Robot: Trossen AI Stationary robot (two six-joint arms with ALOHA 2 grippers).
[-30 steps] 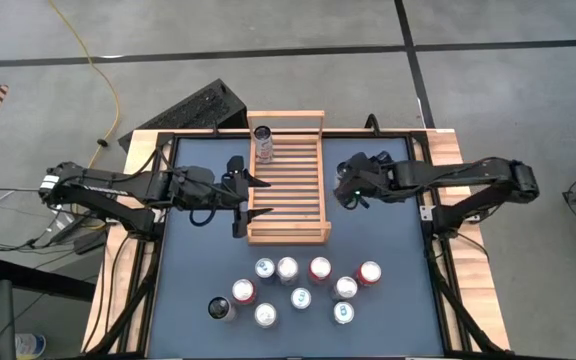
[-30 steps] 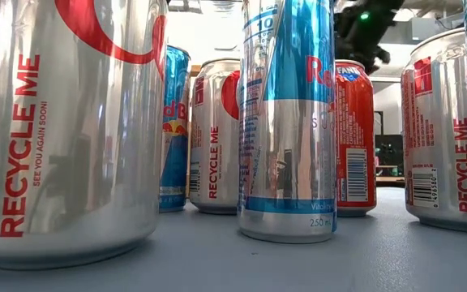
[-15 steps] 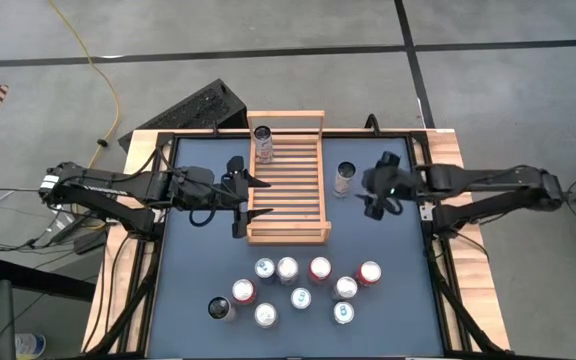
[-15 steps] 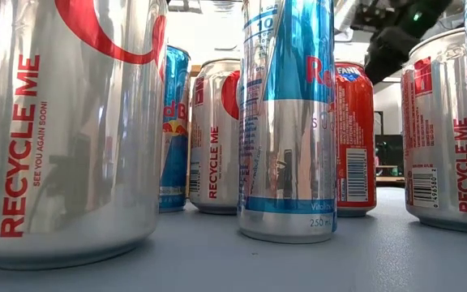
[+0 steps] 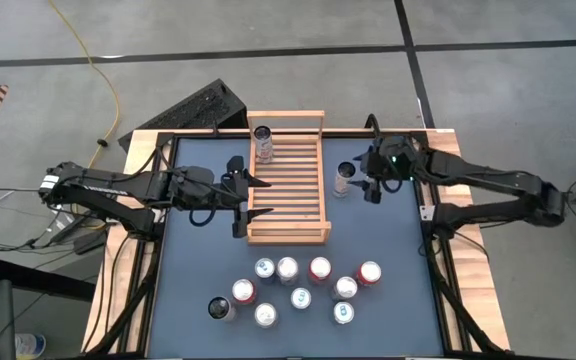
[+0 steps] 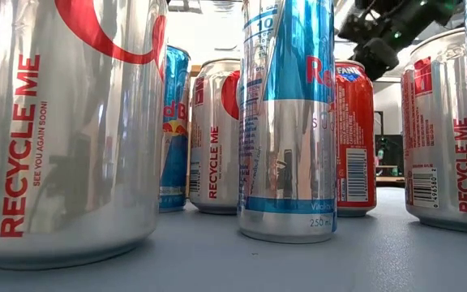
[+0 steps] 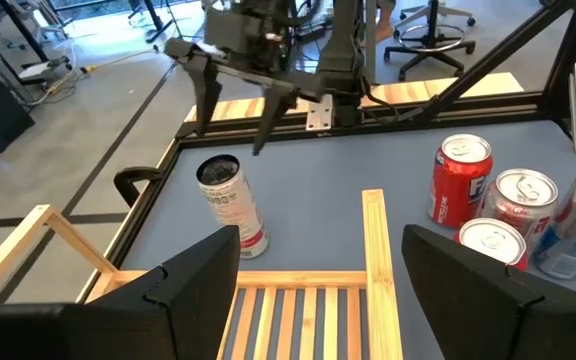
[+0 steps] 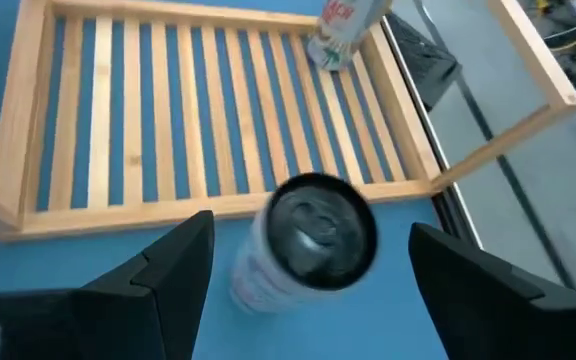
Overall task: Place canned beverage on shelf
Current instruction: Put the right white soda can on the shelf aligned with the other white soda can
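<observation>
The light-wood slatted shelf (image 5: pixel 290 200) lies flat in the middle of the table. One can (image 5: pixel 262 143) stands upright in the shelf's far left corner. Another can (image 5: pixel 345 178), dark-topped with a white and red wall (image 7: pixel 232 206), stands on the table just right of the shelf, outside its rail (image 7: pixel 373 240). My right gripper (image 5: pixel 367 186) hangs open just right of that can and above it (image 7: pixel 232 122), touching nothing. In the right wrist view the can's top (image 8: pixel 315 233) shows below the fingers. My left gripper (image 5: pixel 256 197) waits open over the shelf's left edge.
Several cans (image 5: pixel 303 288) stand bunched near the table's front edge, filling the low view (image 6: pixel 286 122). A bulky black box (image 5: pixel 196 108) and a yellow cable (image 5: pixel 98 70) lie on the floor beyond the far left corner. Black frame rails edge the table (image 5: pixel 428 215).
My right gripper has drawn back from the shelf's right side toward the table's right edge, uncovering the can that stands there. It then swung toward the far edge and rolled about its own line. The can has stayed upright.
</observation>
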